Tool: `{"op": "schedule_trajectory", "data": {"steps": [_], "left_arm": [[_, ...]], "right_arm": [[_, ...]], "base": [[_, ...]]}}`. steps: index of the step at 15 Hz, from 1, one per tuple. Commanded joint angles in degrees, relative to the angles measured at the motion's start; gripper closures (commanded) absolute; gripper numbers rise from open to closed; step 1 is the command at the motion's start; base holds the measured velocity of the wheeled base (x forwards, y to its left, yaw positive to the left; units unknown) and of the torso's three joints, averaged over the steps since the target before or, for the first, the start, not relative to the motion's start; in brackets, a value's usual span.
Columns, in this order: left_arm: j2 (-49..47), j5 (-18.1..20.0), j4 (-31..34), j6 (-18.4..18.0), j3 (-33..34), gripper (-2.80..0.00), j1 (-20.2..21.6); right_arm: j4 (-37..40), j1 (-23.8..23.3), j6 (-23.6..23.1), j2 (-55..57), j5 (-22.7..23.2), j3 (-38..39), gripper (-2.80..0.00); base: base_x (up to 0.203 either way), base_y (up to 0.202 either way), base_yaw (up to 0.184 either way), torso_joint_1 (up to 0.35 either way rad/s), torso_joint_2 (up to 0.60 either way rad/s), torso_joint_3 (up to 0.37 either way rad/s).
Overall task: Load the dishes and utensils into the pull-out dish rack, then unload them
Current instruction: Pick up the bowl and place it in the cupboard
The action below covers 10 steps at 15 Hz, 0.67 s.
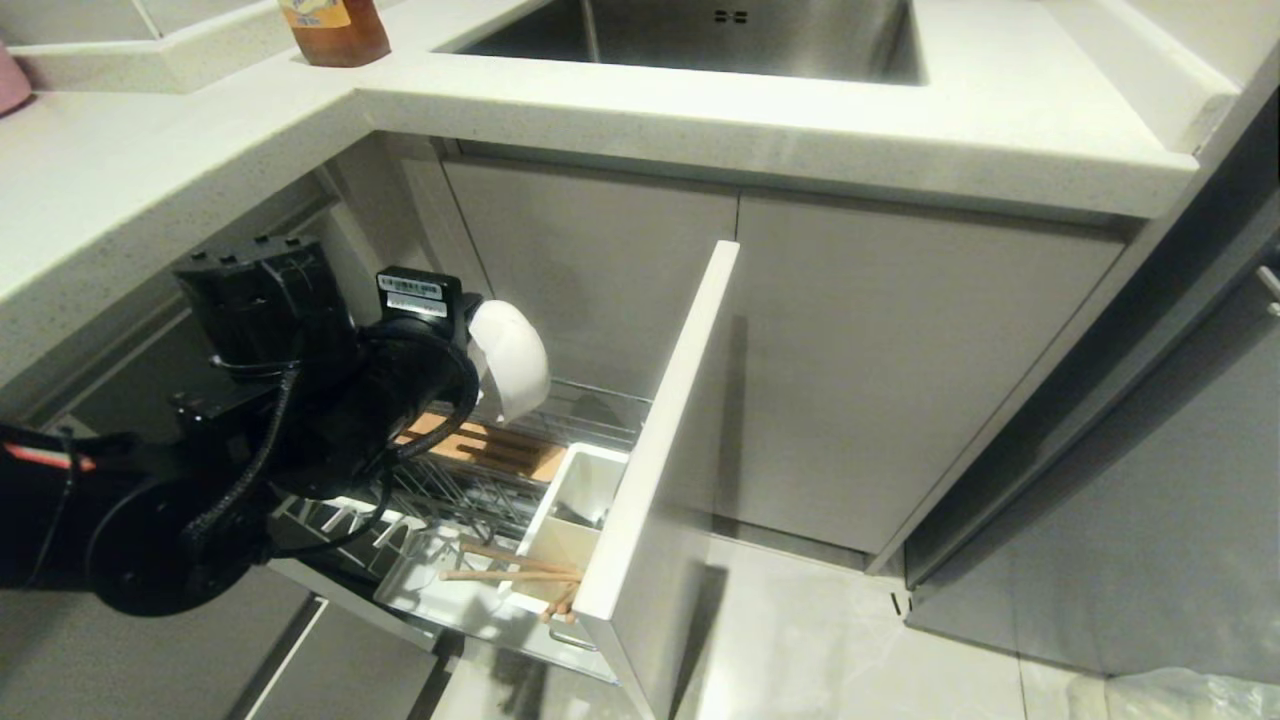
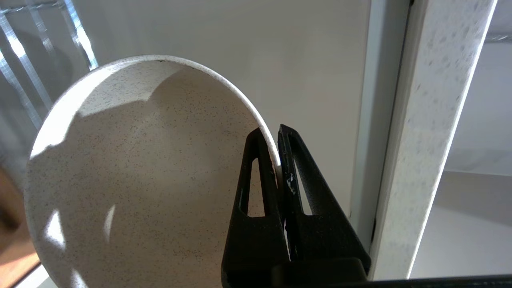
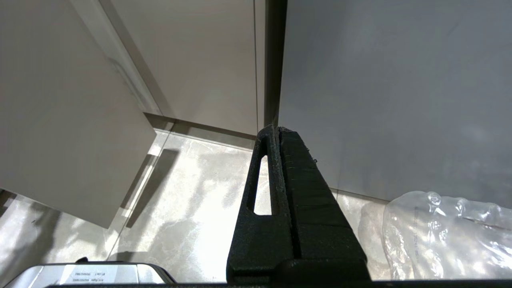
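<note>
My left gripper (image 2: 272, 130) is shut on the rim of a cream-white speckled bowl (image 2: 140, 180), one finger inside the rim and one outside. In the head view the bowl (image 1: 515, 355) hangs tilted on its side above the back part of the pull-out dish rack (image 1: 590, 405), just past my left wrist. The rack stands pulled out, with its pale-grey front panel (image 1: 660, 420) on the right. In it are a slotted wood strip (image 1: 480, 445) and a white utensil box (image 1: 575, 500). Two wooden chopsticks (image 1: 510, 565) lie across the box's front end. My right gripper (image 3: 277, 129) is shut and empty above the floor.
A pale countertop (image 1: 800, 120) with a steel sink (image 1: 700, 40) overhangs the rack. An amber bottle (image 1: 335, 30) stands at the back left. Grey cabinet doors (image 1: 880, 370) are right of the front panel. A clear plastic bag (image 3: 448, 236) lies on the floor.
</note>
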<state>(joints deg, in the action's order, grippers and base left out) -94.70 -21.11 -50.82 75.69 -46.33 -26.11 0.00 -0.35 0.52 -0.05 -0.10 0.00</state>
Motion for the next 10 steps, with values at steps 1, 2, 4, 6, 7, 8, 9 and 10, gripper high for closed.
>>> {"op": "schedule_trajectory", "data": {"steps": [1,2,4,6,7,8,9,10], "left_arm": [[-3.76,-0.24,-3.49,0.49,0.36,0.00,1.12],[-4.73,-0.25,-4.93,0.63,0.45,0.00,1.68],[-5.76,-0.26,-6.63,0.90,0.40,0.00,2.01],[-6.73,0.01,-6.66,1.92,-0.34,0.00,2.12],[-7.08,-0.15,-6.73,2.20,-0.50,0.00,2.17],[-7.35,0.05,-6.79,2.59,-0.51,0.00,3.01],[-8.24,0.24,-7.02,3.59,-0.58,0.00,3.42],[-9.05,0.35,-7.36,3.98,-0.78,0.00,3.78]], "right_arm": [[0.00,0.00,0.00,0.05,0.01,0.00,0.00],[0.00,0.00,0.00,0.05,0.01,0.00,0.00],[0.00,0.00,0.00,0.05,0.01,0.00,0.00],[0.00,0.00,0.00,0.05,0.01,0.00,0.00],[0.00,0.00,0.00,0.05,0.01,0.00,0.00],[0.00,0.00,0.00,0.05,0.01,0.00,0.00],[0.00,0.00,0.00,0.05,0.01,0.00,0.00],[0.00,0.00,0.00,0.05,0.01,0.00,0.00]], "base": [[0.000,0.000,0.000,0.000,0.00,0.000],[0.000,0.000,0.000,0.000,0.00,0.000],[0.000,0.000,0.000,0.000,0.00,0.000],[0.000,0.000,0.000,0.000,0.00,0.000],[0.000,0.000,0.000,0.000,0.00,0.000],[0.000,0.000,0.000,0.000,0.00,0.000],[0.000,0.000,0.000,0.000,0.00,0.000],[0.000,0.000,0.000,0.000,0.00,0.000]]}}
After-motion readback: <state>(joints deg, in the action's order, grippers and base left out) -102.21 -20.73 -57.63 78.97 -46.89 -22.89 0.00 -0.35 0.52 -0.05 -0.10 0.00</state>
